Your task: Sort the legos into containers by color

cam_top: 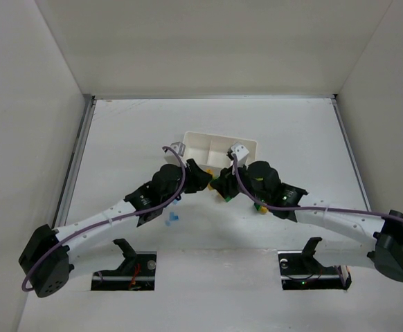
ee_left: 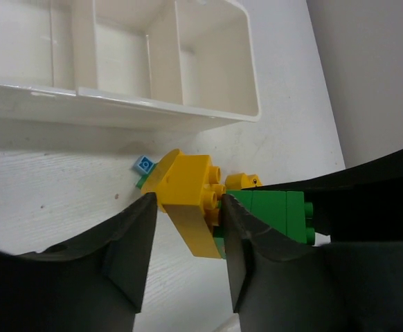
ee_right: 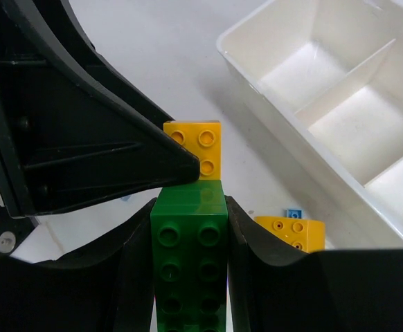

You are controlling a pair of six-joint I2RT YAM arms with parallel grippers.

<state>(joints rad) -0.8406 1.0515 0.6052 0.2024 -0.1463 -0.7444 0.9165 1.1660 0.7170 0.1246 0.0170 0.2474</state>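
left gripper [ee_left: 187, 211] was closed on the yellow brick [ee_left: 187, 183]; right gripper [ee_right: 190, 206] was closed on the green brick [ee_right: 190, 263] butted against it. the tray [ee_left: 153, 107] lay just ahead of both grippers, a blue brick [ee_left: 145, 164] between.

White table [cam_top: 118, 138] enclosed by plain white walls [cam_top: 222, 41].

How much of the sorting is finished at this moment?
Nothing looks sorted yet: the tray shows no bricks in the compartments in view. In hand: the left gripper jaws clamp a yellow brick, the right gripper jaws a green brick, the two apparently joined. Left: these, a second yellow brick and light-blue bricks on the table.
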